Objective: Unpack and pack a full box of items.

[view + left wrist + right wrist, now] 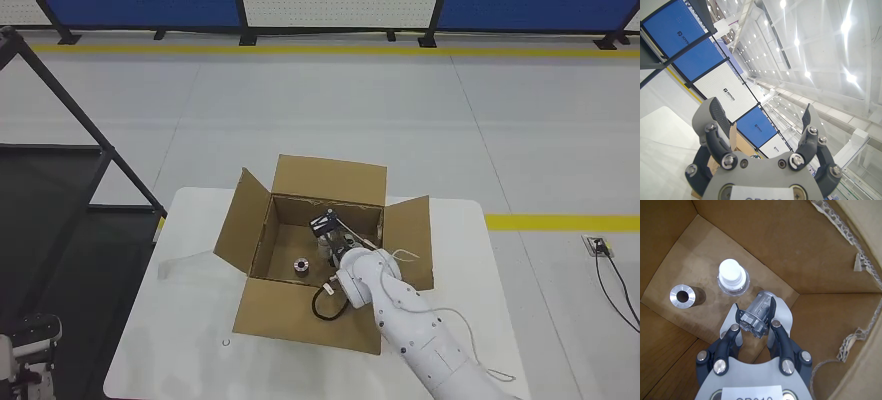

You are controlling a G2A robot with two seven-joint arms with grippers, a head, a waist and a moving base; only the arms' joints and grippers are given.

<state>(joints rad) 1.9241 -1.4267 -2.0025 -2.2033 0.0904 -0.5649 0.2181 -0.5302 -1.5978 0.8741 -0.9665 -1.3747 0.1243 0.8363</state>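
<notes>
Clamping a ribbed metal part (758,315), the right hand (755,303) sits inside the box (772,237); the left hand (762,104) is spread apart.

We note the box (300,310) sits mid-worktop (190,330), flaps spread outward. On its floor the tube (682,296) and bottle (732,275) stand side by side, apart. The right claw (754,303) is inside the box, gripping a metal part (757,315) near the bottle.

Overhead down, left skyward, right — inside box (772,247)
</notes>
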